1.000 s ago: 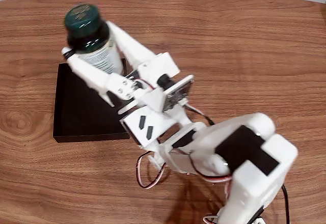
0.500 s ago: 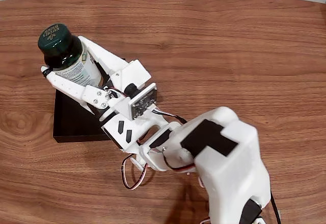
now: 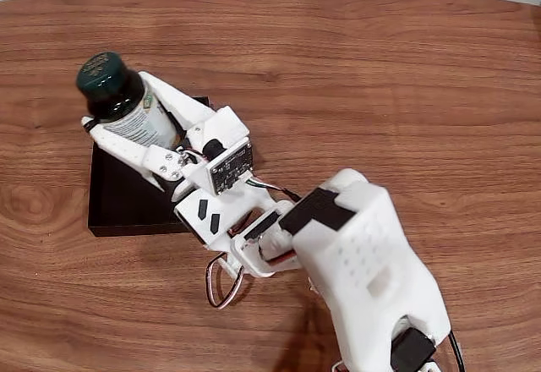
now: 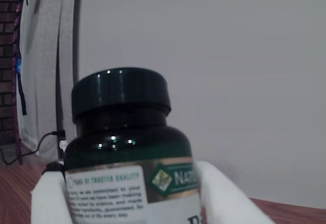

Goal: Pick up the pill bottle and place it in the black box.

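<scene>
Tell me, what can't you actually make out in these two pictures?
- Black box: in the fixed view the arm and bottle cover its right part and far edge.
- Pill bottle: its base is hidden between the jaws in the fixed view and cut off by the bottom edge in the wrist view.
- Label text: too small and blurred in the wrist view.
- Whether the bottle is still above the box or already resting in it: cannot tell.

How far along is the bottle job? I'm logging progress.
Pickup looks done: the claw is shut on the bottle, carried upright and clear of the table. In hand: it is at the far left corner of the black tray, but whether still above it or already resting in it, I can't tell. Left: lower it in, if it isn't down yet, and release.
</scene>
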{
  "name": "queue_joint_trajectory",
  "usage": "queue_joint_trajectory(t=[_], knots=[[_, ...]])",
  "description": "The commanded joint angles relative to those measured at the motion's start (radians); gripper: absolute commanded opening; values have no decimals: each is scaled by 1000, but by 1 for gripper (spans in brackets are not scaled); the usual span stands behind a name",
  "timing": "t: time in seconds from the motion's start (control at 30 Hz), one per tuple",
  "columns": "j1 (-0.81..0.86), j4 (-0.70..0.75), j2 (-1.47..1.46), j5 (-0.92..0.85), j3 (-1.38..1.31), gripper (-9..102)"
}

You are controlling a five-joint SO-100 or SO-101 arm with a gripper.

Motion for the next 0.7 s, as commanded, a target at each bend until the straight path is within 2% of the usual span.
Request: queue_joint_trajectory(t=[0.0, 0.67], knots=[[15, -49, -12, -2, -95, 1], [28, -49, -167, -23, -183, 2]])
